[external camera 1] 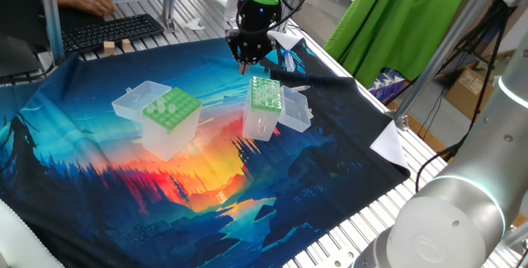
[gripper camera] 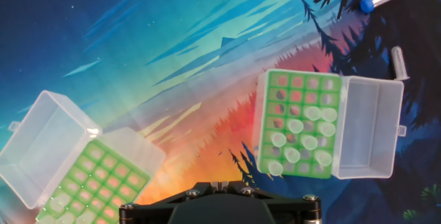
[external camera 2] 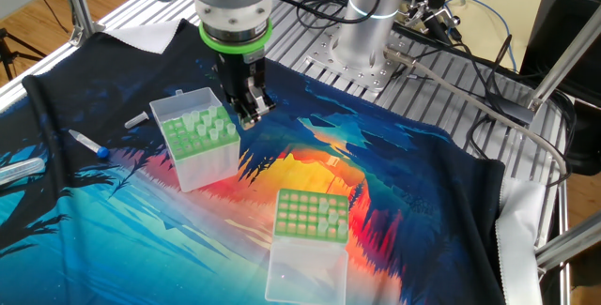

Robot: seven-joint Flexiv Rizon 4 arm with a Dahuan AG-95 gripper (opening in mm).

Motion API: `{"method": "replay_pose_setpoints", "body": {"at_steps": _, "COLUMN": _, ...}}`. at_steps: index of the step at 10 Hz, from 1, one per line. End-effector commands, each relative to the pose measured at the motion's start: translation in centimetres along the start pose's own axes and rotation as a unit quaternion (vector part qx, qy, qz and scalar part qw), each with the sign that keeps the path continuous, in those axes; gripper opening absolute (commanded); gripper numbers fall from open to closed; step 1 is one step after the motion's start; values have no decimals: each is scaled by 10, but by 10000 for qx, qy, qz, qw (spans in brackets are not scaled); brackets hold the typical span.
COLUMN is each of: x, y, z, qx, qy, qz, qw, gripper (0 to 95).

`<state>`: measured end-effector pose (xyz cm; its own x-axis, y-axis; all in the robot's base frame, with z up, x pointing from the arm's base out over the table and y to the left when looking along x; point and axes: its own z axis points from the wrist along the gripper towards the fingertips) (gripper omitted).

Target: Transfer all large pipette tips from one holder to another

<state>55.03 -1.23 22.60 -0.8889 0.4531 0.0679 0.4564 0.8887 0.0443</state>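
Spotted the sparser holder (external camera 2: pixel 293 207) nearest the lens in the other fixed view, clear lid (external camera 2: pixel 305 272) thrown open toward the camera. Counted only a few tips along its right side.

Moved up the printed cloth (external camera 2: pixel 394 183) and found the fuller holder (external camera 2: pixel 211 164), well apart from the first, lid open on its far side. Saw the bulk of the large pipette tips (external camera 2: pixel 208 129) standing upright there, wide ends up, clustered in one part of the green plate. Could not tell from hole size alone which rack was source and which was target; judged the fuller one the likelier source.

Caught the gripper (external camera 2: pixel 250 110) just beside that holder's right edge, pointing straight down, above the cloth and not over the holes. Read the claw as closed tight, with no tip visible between the jaws. Confirmed nothing gripped in the hand view either, with both racks below and apart.

Placed the step as between picks, transfer only partly done. Judged the next move to need the jaws opened, the hand centred over one standing tip, then a straight descent to pinch its wide end without knocking neighbours.

Noted a blue-capped tube (external camera 2: pixel 89 144) loose on the cloth, off to the left.
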Motion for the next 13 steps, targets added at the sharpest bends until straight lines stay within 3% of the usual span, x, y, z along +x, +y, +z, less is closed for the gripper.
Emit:
{"method": "replay_pose_setpoints", "body": {"at_steps": 1, "x": 2, "y": -2, "z": 1, "qx": 28, "qy": -66, "qz": 41, "qw": 10000, "gripper": 0}}
{"method": "replay_pose_setpoints", "body": {"at_steps": 5, "x": 5, "y": 38, "z": 19, "qx": 16, "qy": -89, "qz": 363, "qw": 9993, "gripper": 0}}
{"method": "replay_pose_setpoints", "body": {"at_steps": 6, "x": 5, "y": 57, "z": 25, "qx": 30, "qy": -102, "qz": 502, "qw": 9987, "gripper": 0}}
{"method": "replay_pose_setpoints", "body": {"at_steps": 7, "x": 6, "y": 68, "z": 28, "qx": 20, "qy": -95, "qz": 586, "qw": 9982, "gripper": 0}}
{"method": "replay_pose_setpoints", "body": {"at_steps": 13, "x": 26, "y": 103, "z": 46, "qx": 6, "qy": -93, "qz": 1261, "qw": 9920, "gripper": 0}}
